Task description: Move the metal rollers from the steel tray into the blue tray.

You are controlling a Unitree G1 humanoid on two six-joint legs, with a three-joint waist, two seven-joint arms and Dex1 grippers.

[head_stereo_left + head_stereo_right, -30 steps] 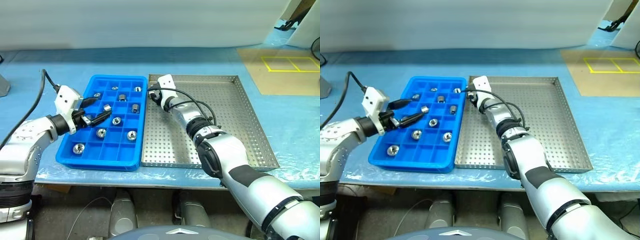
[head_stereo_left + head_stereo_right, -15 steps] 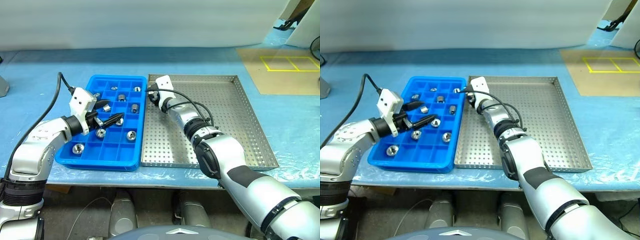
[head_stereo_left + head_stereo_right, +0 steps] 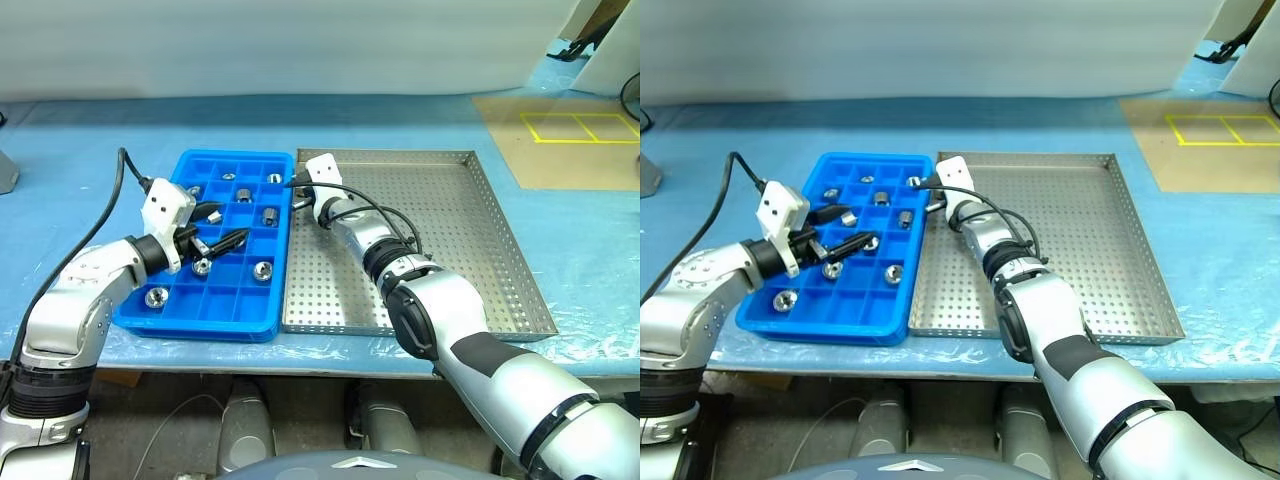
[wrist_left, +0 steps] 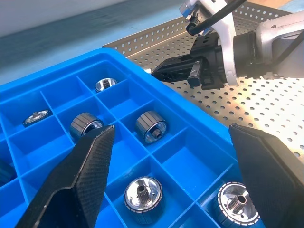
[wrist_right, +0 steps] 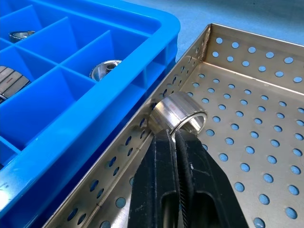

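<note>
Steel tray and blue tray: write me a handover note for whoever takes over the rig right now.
Right gripper: fingers shut on the wall of a ring-shaped metal roller in the steel tray's far corner beside the blue tray.
Left gripper: open, holding nothing, over the blue tray.
Done: several rollers sit in blue tray compartments.
Left: lift the gripped roller into a free compartment; I see no other in the steel tray.
</note>
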